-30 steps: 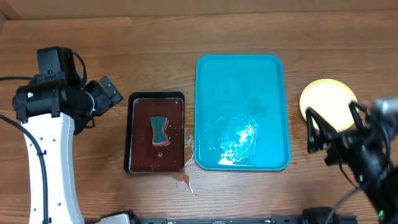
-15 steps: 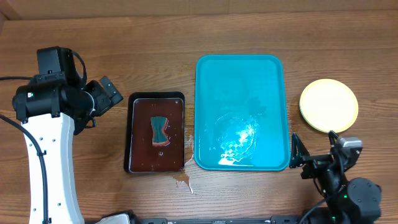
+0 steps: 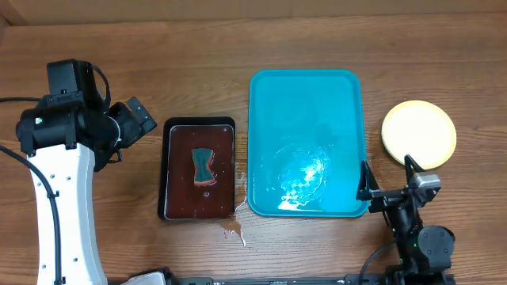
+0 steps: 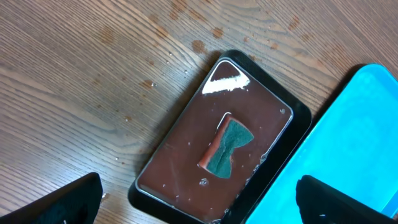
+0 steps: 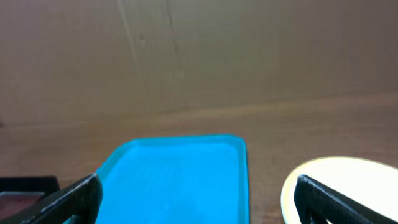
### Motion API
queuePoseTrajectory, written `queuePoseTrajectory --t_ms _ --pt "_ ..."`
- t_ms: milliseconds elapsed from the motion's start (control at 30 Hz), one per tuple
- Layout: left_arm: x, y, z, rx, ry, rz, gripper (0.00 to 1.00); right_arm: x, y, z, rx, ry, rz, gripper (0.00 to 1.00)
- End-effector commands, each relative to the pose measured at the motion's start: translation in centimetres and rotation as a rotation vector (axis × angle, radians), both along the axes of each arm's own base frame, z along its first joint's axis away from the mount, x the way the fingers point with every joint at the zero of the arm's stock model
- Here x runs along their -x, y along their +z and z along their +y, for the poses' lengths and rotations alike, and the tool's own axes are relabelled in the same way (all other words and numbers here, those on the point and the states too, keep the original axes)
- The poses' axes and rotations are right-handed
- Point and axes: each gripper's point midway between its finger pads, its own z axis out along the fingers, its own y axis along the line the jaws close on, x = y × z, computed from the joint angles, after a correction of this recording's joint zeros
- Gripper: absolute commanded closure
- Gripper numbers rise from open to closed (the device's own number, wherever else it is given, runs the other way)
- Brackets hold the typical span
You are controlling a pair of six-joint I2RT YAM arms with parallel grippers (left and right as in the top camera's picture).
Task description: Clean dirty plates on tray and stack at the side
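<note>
Overhead, we see a wood-grain table (image 3: 198, 63) bearing a smooth teal plastic tray (image 3: 307, 103), rectangular with rounded corners and a raised rim, its lower half glossy with a wet film. At 3 o'clock of the tray, apart from it on the bare wood, the plates (image 3: 418, 134) appear as a single round, matte, pale yellow disc; we cannot tell how many lie beneath it. At 9 o'clock of the tray stands a black rectangular pan (image 3: 199, 125) of dark red-brown liquid (image 3: 181, 182) in which lies an hourglass-shaped sponge (image 3: 204, 166), and a small brown puddle (image 3: 231, 229) marks the wood at the pan's 5 o'clock. The left gripper (image 3: 131, 123), at 10 o'clock of the pan, is spread wide and holds nothing; the right gripper (image 3: 388, 186), at the tray's 5 o'clock corner, is likewise spread and empty. The left wrist view reveals the sponge's (image 4: 227, 148) teal face over an orange-red edge and water specks on the wood. Only the right wrist view shows the tray's (image 5: 180, 168) rim in low profile beside the plates (image 5: 339, 186).
</note>
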Motion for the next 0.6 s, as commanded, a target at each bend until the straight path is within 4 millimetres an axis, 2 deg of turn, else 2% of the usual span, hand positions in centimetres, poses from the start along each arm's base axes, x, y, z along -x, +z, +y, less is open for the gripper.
queuePoseTrajectory --t_ms 0,567 --pt "-0.27 0.30 0.06 -0.002 -0.012 -0.011 0.00 -0.07 -0.26 -0.18 0.000 -0.013 -0.007 0.00" --pt "-0.27 0.30 0.06 -0.002 -0.012 -0.011 0.00 -0.06 -0.50 -0.17 0.001 -0.012 0.003 0.00"
